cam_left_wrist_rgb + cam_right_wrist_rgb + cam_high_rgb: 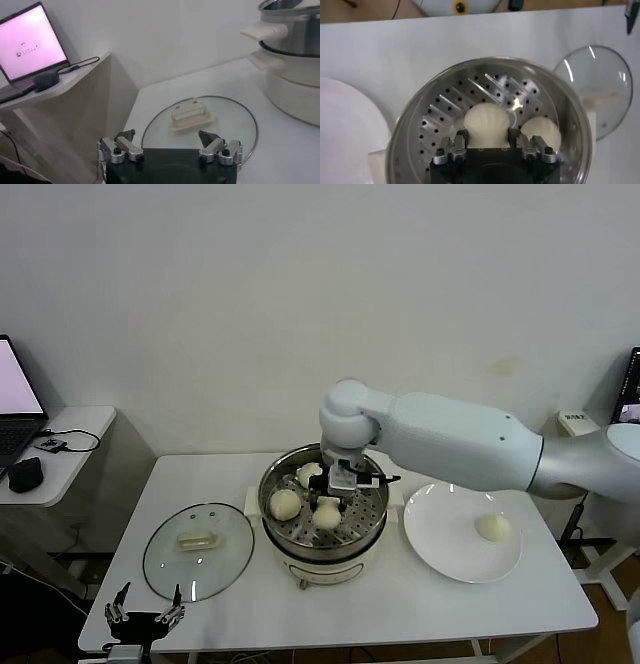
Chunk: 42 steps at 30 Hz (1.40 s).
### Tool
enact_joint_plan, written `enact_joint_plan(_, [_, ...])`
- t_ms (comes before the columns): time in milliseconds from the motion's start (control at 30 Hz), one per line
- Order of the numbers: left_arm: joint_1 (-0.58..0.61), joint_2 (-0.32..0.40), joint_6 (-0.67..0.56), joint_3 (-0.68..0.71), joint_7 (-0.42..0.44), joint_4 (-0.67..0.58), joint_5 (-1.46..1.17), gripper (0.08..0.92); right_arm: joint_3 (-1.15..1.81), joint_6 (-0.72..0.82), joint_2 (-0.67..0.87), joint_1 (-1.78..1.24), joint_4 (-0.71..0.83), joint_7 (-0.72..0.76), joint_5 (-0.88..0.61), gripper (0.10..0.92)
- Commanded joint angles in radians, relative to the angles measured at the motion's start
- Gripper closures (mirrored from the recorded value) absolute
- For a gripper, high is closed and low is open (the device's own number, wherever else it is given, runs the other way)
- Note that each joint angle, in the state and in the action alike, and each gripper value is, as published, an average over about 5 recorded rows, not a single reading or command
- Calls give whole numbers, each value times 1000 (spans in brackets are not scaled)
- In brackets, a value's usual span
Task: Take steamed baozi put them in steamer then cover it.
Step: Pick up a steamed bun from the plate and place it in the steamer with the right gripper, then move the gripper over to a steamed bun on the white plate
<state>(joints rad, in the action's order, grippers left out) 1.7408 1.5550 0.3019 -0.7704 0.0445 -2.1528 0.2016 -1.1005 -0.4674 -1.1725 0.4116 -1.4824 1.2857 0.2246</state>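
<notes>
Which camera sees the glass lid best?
The left wrist view: the cover lies close below the idle left gripper, handle clear. The head view shows it whole but small beside the steamer. The right wrist view catches only part of it.

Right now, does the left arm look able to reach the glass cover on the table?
Probably yes. The left gripper hangs open just at the near edge of the cover, whose handle faces up with nothing lying between them.

steamer (295, 60) cut off by left wrist view's edge, third baozi (309, 474) partly behind right arm
</notes>
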Motion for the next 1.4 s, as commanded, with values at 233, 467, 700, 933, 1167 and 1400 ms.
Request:
enact_joint_plan(233, [2,-2,0,-6,1,3,-2,177,-1,-11,-33,-86,-9,-28,75,525])
enact_joint_plan(467, [-6,0,2,-1,3,14,-2,177,-5,8,-32,-91,-2,-42,60,525])
enact_joint_plan(700, [-15,5,4,5,8,19,-1,177,10,73,-6,-51,5,-61,-52,391])
enact_joint_plan(933, [-28,0,8,13,13,16,5,177,101,149,101,47,33,-38,-220,220])
enact_joint_plan(1167, [-18,-8,9,15,18,7,4,177,144,439,294,136,91,-34,-478,203])
enact_joint_plan(1400, [-6,-24,9,20,20,4,3,177,209,731,450,60,133,1,-460,203])
